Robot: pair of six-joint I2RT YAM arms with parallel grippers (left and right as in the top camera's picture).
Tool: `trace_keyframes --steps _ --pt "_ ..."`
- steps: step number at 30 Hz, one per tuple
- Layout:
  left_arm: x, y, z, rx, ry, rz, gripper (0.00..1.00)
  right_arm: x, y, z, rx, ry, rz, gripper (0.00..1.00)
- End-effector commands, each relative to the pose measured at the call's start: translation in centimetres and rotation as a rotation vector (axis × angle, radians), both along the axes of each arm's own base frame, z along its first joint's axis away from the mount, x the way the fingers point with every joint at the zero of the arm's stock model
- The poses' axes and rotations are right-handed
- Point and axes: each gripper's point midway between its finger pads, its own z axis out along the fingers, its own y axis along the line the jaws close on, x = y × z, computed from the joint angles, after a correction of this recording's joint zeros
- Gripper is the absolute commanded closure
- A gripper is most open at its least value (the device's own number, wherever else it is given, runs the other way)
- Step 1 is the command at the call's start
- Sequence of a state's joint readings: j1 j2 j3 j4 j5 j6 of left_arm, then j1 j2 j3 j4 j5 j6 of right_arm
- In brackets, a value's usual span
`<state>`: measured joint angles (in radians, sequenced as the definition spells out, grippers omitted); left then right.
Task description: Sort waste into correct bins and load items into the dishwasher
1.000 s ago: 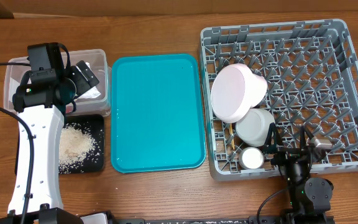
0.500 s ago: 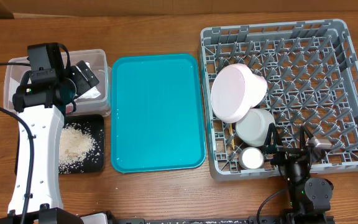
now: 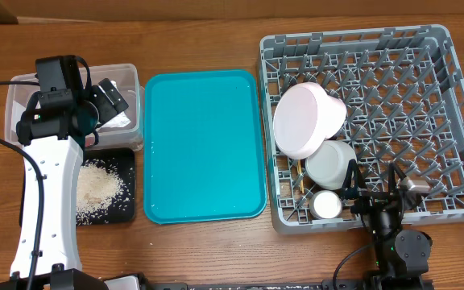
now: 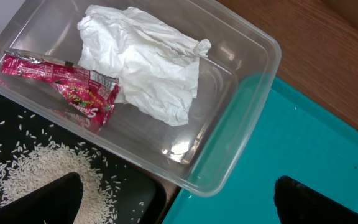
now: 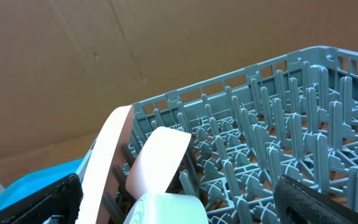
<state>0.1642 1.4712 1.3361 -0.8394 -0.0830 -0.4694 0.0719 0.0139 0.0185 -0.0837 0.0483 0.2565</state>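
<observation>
- The napkin [image 4: 145, 62] and the sauce packet [image 4: 64, 87] lie touching each other inside the clear tub [image 4: 253, 74].
- The rice [image 3: 99, 189] is heaped in the black tray [image 3: 129, 211], just beside the tub.
- Nothing shows on the teal tray [image 3: 204, 145].
- The plates [image 3: 304, 119] stand on edge at the left of the dish rack [image 3: 425, 97], with the bowl [image 3: 331, 163] and the cup [image 3: 326, 205] beside them.
- Thin yellowish sticks by the bowl may be the chopsticks, but they are too small to be sure.
- Sorting and loading look finished, or nearly so.
- The left pincer [image 4: 179, 202] is spread wide and empty, hovering over the tub's corner.
- The right pincer [image 5: 179, 202] is spread wide and empty, held high by the cup at the rack's front edge.
</observation>
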Motion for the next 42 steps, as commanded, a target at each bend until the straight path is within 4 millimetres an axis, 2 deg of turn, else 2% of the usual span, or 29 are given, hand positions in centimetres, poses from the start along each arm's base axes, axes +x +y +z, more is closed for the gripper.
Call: trace_keyframes --steps 1,4,9,16,21,23,25,27,30,36,40,42 --pt "0.4 0.1 1.0 0.001 -0.027 0.008 0.00 0.0 0.0 -0.2 -0.010 -0.004 0.002 0.00" --pt "0.4 0.1 0.8 0.000 -0.023 0.008 0.00 0.0 0.0 -0.2 -0.010 -0.004 0.002 0.00" --pt "0.0 0.0 2.1 0.006 -0.059 0.008 0.00 0.0 0.0 -0.2 -0.010 -0.004 0.001 0.00" --pt "-1.4 -0.3 6.1 0.024 -0.169 0.007 0.00 0.0 0.0 -0.2 -0.010 -0.004 0.002 0.00" --pt "-3.7 -0.1 9.6 0.070 -0.268 0.019 0.00 0.0 0.0 -0.2 -0.010 -0.004 0.001 0.00" --pt "-4.9 -0.3 10.3 0.073 -0.300 0.019 0.00 0.0 0.0 -0.2 -0.010 -0.004 0.002 0.00" --pt "-6.3 -0.6 10.2 0.076 -0.316 0.019 0.00 0.0 0.0 -0.2 -0.010 -0.004 0.001 0.00" --pt "-7.8 -0.8 9.4 0.076 -0.316 0.019 0.00 0.0 0.0 -0.2 -0.010 -0.004 0.002 0.00" --pt "-10.3 -1.3 6.8 0.072 -0.298 0.015 0.00 0.0 0.0 -0.2 -0.010 -0.004 0.001 0.00" --pt "-15.1 -3.6 0.1 0.058 -0.260 -0.051 0.00 0.0 0.0 -0.2 -0.010 -0.004 0.002 0.00" --pt "-17.1 -4.3 -4.3 0.053 -0.243 -0.074 0.00 0.0 0.0 -0.2 -0.010 -0.004 0.002 0.00" --pt "-17.4 -4.3 -6.0 0.047 -0.270 -0.065 0.00 0.0 0.0 -0.2 -0.010 -0.004 0.002 0.00"
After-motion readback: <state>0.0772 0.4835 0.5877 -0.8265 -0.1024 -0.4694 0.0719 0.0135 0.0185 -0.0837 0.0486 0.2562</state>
